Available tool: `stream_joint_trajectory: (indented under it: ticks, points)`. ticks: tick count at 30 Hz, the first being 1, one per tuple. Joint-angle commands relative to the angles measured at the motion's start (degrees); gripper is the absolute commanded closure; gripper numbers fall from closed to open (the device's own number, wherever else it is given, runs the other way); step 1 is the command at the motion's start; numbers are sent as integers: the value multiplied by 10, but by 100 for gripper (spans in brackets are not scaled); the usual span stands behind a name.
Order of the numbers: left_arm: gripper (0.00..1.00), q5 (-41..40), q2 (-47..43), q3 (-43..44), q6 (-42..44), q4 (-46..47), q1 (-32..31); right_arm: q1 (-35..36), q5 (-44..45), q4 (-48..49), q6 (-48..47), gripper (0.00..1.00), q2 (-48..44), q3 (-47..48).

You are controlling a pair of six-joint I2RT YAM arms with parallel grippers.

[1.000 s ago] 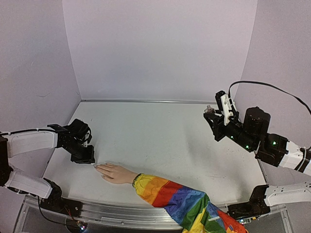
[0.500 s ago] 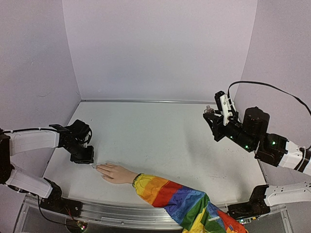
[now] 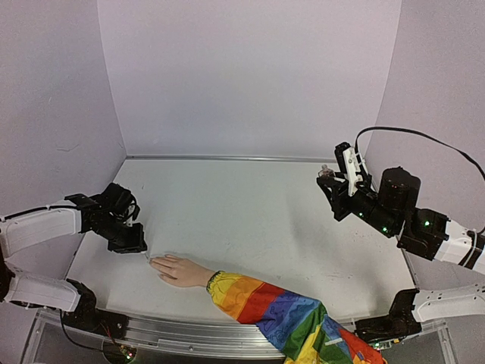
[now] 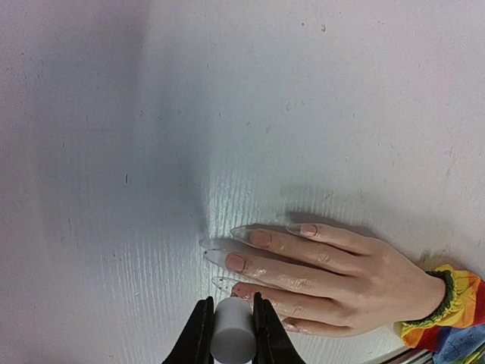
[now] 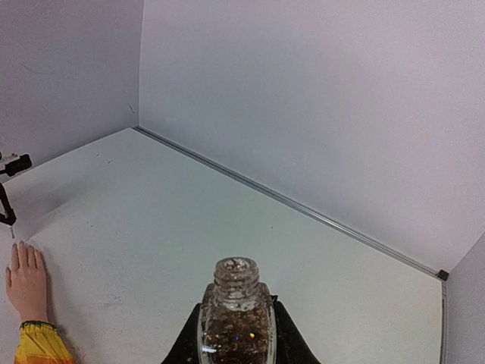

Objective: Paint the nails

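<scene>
The sleeve lies at the near edge of the table. The hand reaches out of it flat, palm down, fingers pointing left. The nails are at its left end, long and clear-tipped, pinkish at the base. Just beside them the left gripper hangs low, its jaws closed on a white cap that sits close over the fingertips; any brush below the cap is hidden. Farther back on the right, well apart, the right gripper is clamped on the bottle, upright, raised, its neck uncapped. The step appears to be brushing polish on. The next move calls for a short, slow stroke along one nail, then a small shift to its neighbour. I cannot tell which nails are already coated.
</scene>
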Motion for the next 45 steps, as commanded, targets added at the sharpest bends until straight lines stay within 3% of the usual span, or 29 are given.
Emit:
stream_joint_trajectory:
  ticks: [1,45]
  points:
    - [100,22,1,13,-5,-16,-6,-2,2,30,4,100,-8,9]
    - [100,7,37,17,-5,21,-15,-2,4,29,3,100,0,9]
